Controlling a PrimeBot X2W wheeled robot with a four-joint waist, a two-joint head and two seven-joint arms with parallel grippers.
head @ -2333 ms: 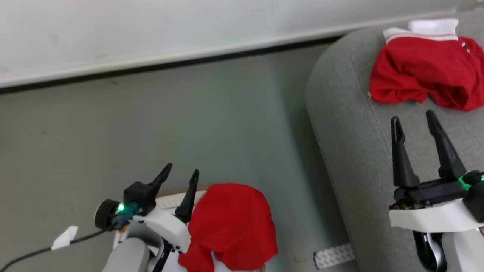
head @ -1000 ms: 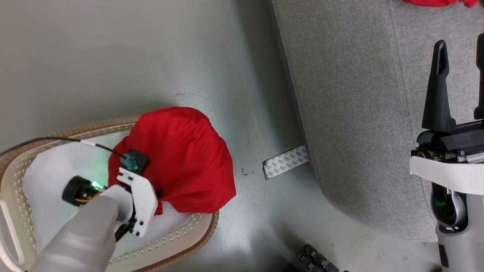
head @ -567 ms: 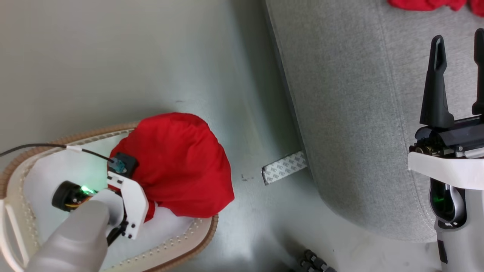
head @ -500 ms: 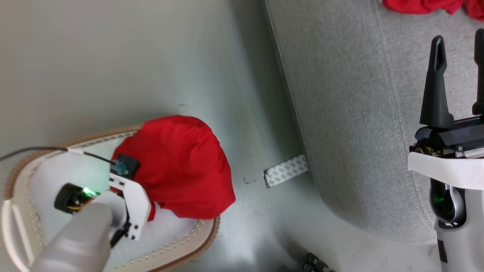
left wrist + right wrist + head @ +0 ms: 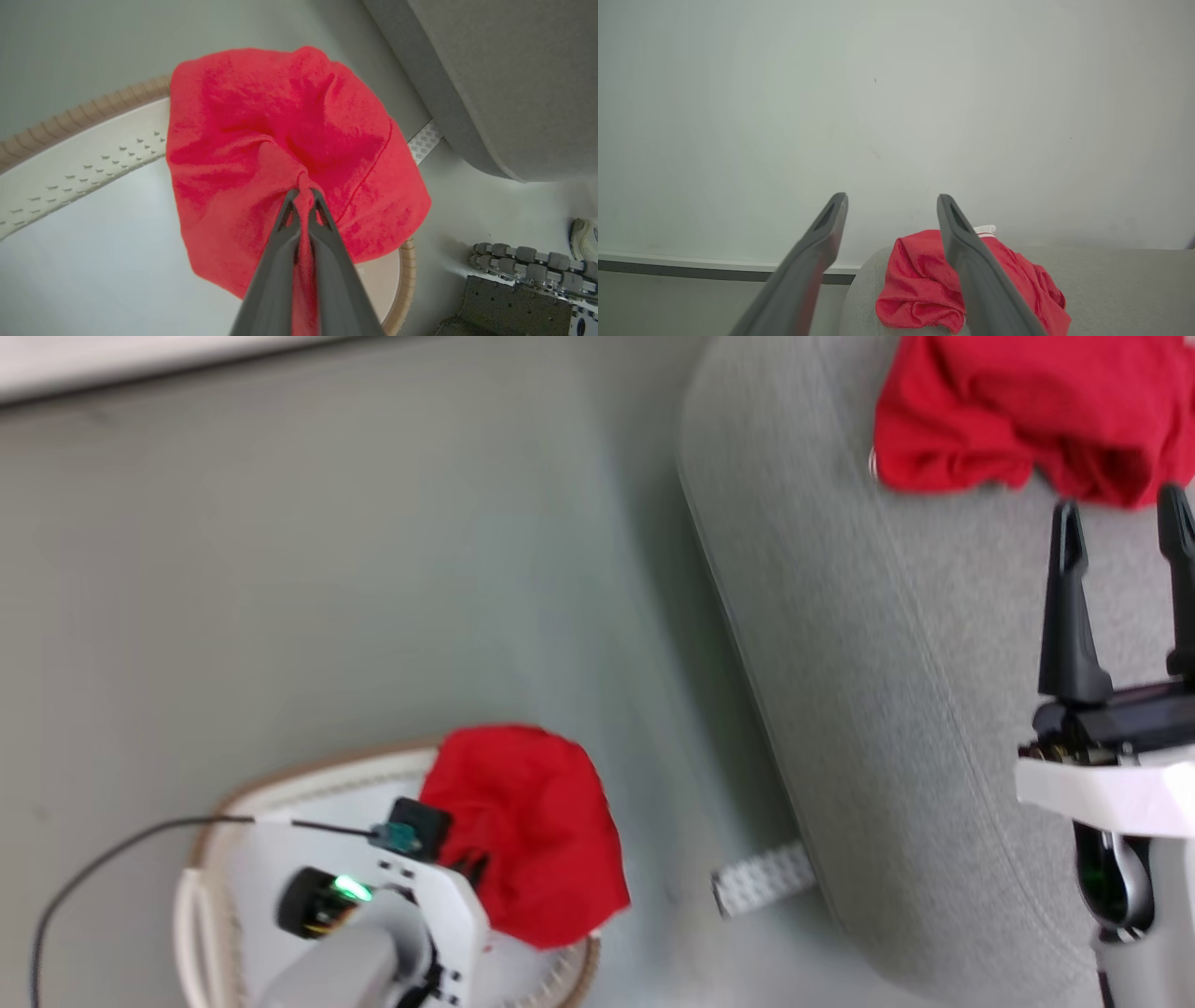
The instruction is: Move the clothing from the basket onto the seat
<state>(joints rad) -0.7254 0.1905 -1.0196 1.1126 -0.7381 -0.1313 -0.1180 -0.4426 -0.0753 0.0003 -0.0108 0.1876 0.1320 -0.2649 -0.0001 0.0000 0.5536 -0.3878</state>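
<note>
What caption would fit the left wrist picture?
Left gripper shut on a fold of the red garment over the basket.

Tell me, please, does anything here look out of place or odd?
A pale patterned strip lies on the floor against the seat. The red garment hangs over the basket rim, pinched in the left claw.

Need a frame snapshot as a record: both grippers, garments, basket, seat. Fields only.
left gripper: jaws shut on a fold of the red garment
red garment: bunched at the grip, overhanging the basket rim
right gripper: jaws open, holding nothing, above the seat
second red garment: lying crumpled on the seat
task state: one garment placed, one not yet moved
</note>
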